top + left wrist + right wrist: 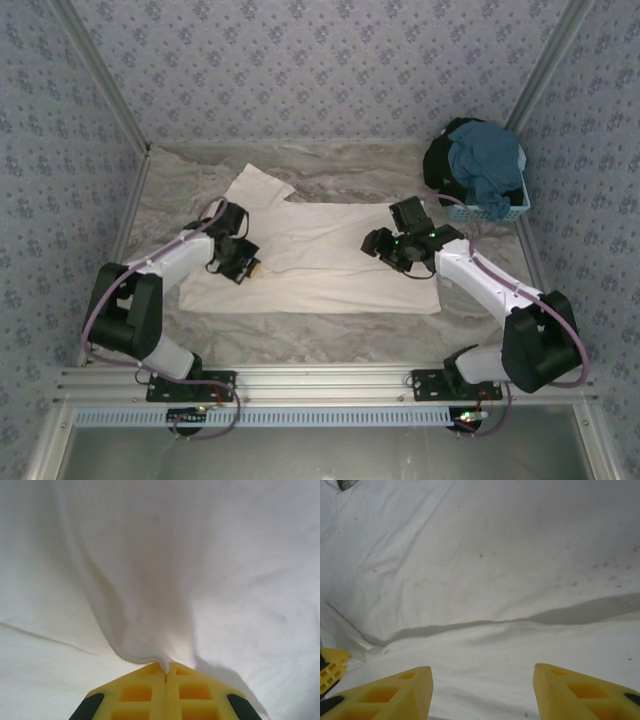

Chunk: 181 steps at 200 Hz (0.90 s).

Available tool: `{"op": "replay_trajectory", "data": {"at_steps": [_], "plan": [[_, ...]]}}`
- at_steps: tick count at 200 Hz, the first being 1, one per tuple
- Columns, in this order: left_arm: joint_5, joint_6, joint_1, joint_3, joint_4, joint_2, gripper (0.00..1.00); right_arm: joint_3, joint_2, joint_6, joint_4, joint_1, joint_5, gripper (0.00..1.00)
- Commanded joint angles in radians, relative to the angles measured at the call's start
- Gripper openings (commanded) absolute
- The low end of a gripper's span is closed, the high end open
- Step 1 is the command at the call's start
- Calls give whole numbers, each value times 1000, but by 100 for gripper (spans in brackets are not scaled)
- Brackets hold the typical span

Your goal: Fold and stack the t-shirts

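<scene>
Pinching cream tee [200, 555], left hand [165, 666]; heaped basket [503, 211] apart.

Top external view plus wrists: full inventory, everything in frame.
white t-shirt: 1, cream-white, spread flat mid-table
teal-blue t-shirt: 1, teal-blue, heaped on top in the basket
black t-shirt: at least 1, black, bunched in the basket
basket: 1, light blue, far right corner
table: 1, marbled grey
left gripper: 1, yellow fingers, shut on a pinch of the white t-shirt
right gripper: 1, yellow fingers, open over the white t-shirt
</scene>
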<state>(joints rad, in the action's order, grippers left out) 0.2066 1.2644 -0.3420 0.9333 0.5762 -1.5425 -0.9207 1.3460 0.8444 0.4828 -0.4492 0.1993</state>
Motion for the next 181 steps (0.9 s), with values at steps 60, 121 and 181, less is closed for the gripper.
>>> {"op": "replay_trajectory", "data": {"at_steps": [60, 121, 181], "plan": [[-124, -372, -104, 403, 282, -300, 0, 17, -35, 10, 41, 18, 10, 57], [-223, -529, -160, 579, 442, -465, 10, 25, -27, 14, 43, 38, 57, 59], [-381, -503, -150, 542, 440, -242, 52, 98, -105, 40, 114, 114, -69, 56]]}}
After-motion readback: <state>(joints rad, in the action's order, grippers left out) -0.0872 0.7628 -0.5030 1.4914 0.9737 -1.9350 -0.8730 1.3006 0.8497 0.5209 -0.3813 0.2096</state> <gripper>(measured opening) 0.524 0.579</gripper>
